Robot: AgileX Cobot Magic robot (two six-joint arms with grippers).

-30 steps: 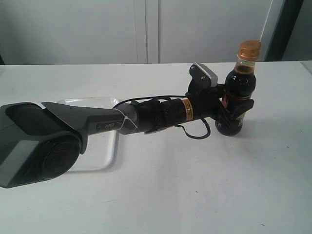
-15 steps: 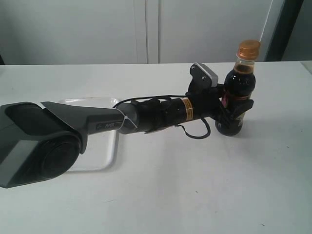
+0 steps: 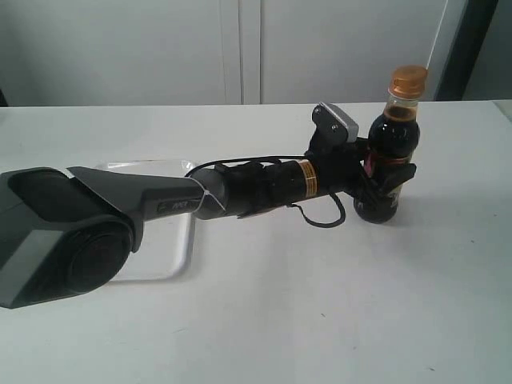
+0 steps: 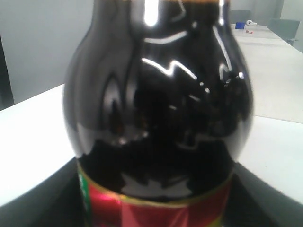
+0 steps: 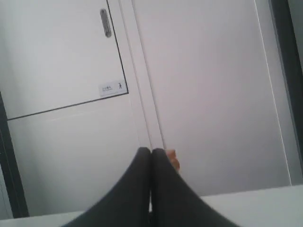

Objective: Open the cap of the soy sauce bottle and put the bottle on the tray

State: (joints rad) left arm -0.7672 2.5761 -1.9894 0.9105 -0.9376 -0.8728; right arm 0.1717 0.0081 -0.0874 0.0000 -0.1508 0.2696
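The soy sauce bottle (image 3: 394,136) stands upright at the right of the white table, dark liquid inside and a red label low on its body. Its orange-brown cap (image 3: 409,82) is closed on top. My left gripper (image 3: 390,181) reaches across from the left and is shut on the soy sauce bottle at label height. In the left wrist view the bottle (image 4: 156,104) fills the frame, with dark fingers (image 4: 28,203) at its sides. The white tray (image 3: 164,248) lies at the left, partly hidden under my left arm. My right gripper (image 5: 151,152) is shut and empty, with an orange bit, perhaps the cap (image 5: 174,161), just behind its fingertips.
White cabinet doors (image 3: 240,48) stand behind the table. A black cable (image 3: 324,216) loops under the left wrist. The right arm does not show in the exterior view. Another table with small items (image 4: 246,24) is far off in the left wrist view.
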